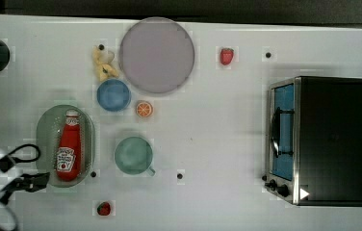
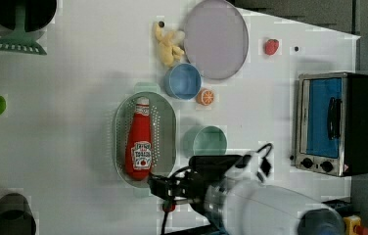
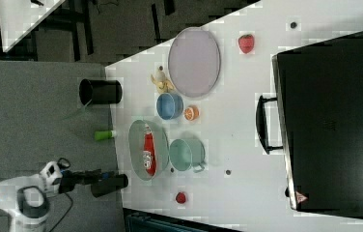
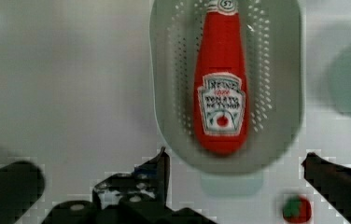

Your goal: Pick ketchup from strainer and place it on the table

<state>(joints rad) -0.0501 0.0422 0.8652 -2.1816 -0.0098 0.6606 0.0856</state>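
Open hand (image 4: 234, 161) poised at the strainer's near end, ketchup not yet touched

The hand stood spread to its widest and held nothing – a width that looked fit to straddle the bottle. Just ahead of its fingertips the ketchup (image 4: 220, 79) lay flat on its side in the strainer (image 4: 281, 70), label up, base nearest the hand and white cap pointing away, lengthwise along the oval because the basket left it no other way to lie. The strainer held only the bottle. Beyond it and to one side, the green cup (image 1: 133, 155) and blue bowl (image 1: 113, 95) showed nothing inside – both rested on the white surface (image 1: 217, 125), where free room remained for setting the bottle down
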